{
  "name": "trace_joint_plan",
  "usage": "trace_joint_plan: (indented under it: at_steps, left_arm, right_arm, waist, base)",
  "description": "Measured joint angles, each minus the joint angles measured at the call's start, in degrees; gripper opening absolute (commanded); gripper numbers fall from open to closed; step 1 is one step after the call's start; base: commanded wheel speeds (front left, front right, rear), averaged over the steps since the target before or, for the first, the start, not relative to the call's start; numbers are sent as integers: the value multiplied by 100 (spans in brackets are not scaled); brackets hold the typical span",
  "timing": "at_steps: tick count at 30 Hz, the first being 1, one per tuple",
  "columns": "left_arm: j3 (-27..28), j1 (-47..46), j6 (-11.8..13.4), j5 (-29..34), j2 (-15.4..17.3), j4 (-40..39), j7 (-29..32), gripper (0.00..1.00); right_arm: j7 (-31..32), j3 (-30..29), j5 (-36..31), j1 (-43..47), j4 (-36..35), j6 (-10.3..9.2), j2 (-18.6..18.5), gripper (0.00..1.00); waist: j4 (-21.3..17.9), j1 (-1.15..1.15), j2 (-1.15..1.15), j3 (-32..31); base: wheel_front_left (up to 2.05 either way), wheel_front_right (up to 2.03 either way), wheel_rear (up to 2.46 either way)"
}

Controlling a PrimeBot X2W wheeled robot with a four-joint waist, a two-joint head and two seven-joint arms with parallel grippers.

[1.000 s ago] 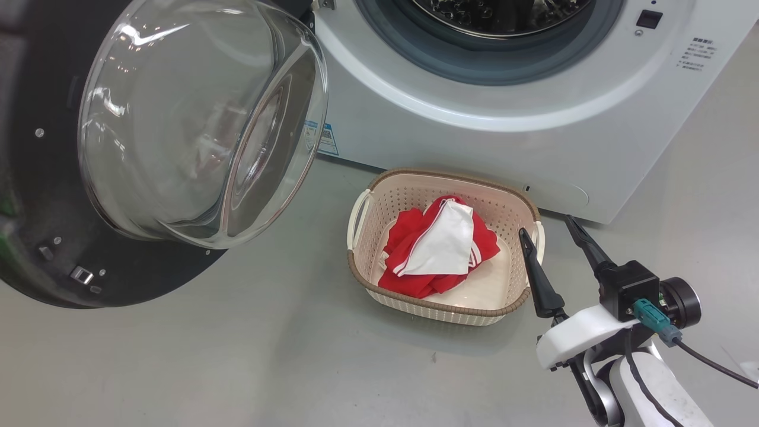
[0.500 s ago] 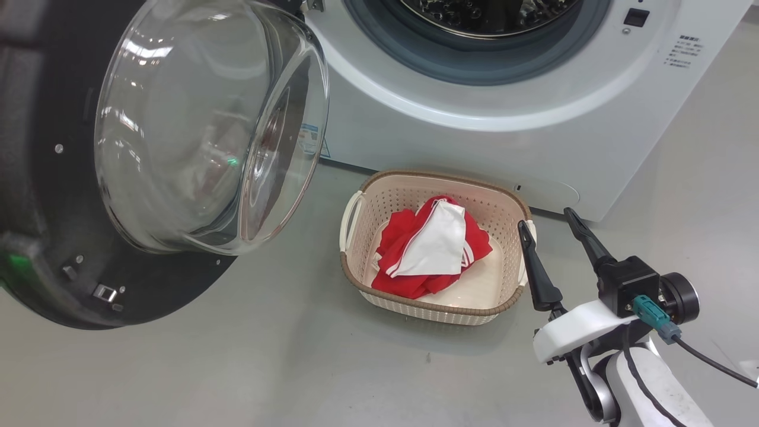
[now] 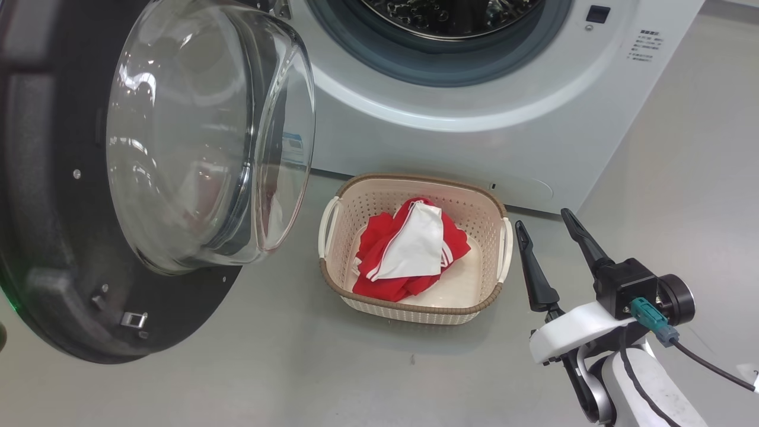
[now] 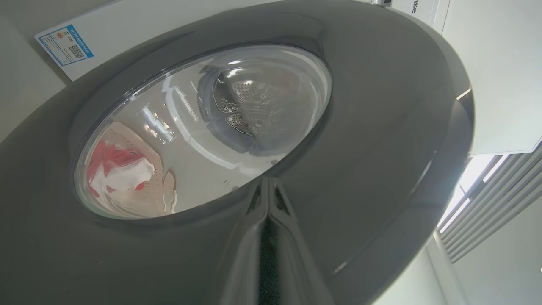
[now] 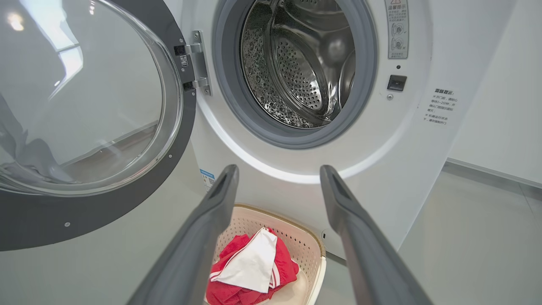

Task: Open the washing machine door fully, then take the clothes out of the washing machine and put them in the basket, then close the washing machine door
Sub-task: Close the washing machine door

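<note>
Steel and white enamel take up most of my feed: the washing machine (image 3: 450,142) is a big white box with a smooth front. A grey rubber ring runs round its perforated, shiny drum (image 5: 305,63), which looks empty from the right wrist view. A small blue label (image 4: 65,44) sits low on its front.

Next in size is the washing machine door (image 3: 53,267), a round, glossy black disc swung out on its metal hinge (image 5: 197,63) to the machine's left. Its clear glass bowl (image 3: 195,148) bulges from the inner face toward the basket.

On the smooth grey floor (image 3: 237,367), just in front of the machine, I see the basket (image 3: 415,184). It is cream plastic, rounded-rectangular and pierced with small holes, with a brown woven-look rim and white side handles.

Inside it lie the clothes (image 3: 409,249), soft red fabric crumpled in a heap, with a white panel on top edged in red-and-white stripes.

My right gripper (image 3: 543,219) hangs just beside the basket's right handle. Its two long dark fingers are spread wide and hold nothing, touching neither the basket nor the machine.

My left gripper (image 4: 267,186) has its fingers pressed tightly together with nothing between them. The tips point at the door's dark outer face, at the lower edge of the window. I cannot tell whether they touch it.
</note>
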Motion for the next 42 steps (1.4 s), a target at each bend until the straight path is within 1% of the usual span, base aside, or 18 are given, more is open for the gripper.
trace_joint_plan:
  at_steps: [10,14,25,30,42]
  left_arm:
    - [-89,325,-16,-115,1,-624,374,0]
    - [-163,466,-18,-201,0,-925,532,0]
    - [-388,876,-11,-293,-55,-1733,875,0]
    - [-479,916,71,-326,-69,-2129,973,0]
    - [-586,949,427,-393,-83,-2829,971,0]
  right_arm:
    - [-123,-13,52,1,68,-3,97,100]
    - [-181,-29,91,1,129,-49,123,100]
    - [-277,12,148,4,224,-51,196,100]
    - [-292,48,153,4,223,-51,242,100]
    - [-349,163,205,-29,209,-52,302,100]
  waist:
    - [-229,0,0,-46]
    - [-341,0,0,-83]
    - [-736,0,0,-231]
    - [-973,0,0,-248]
    - [-1642,0,0,-87]
  base:
    - [0,0,0]
    - [0,0,0]
    - [0,0,0]
    - [0,0,0]
    - [0,0,0]
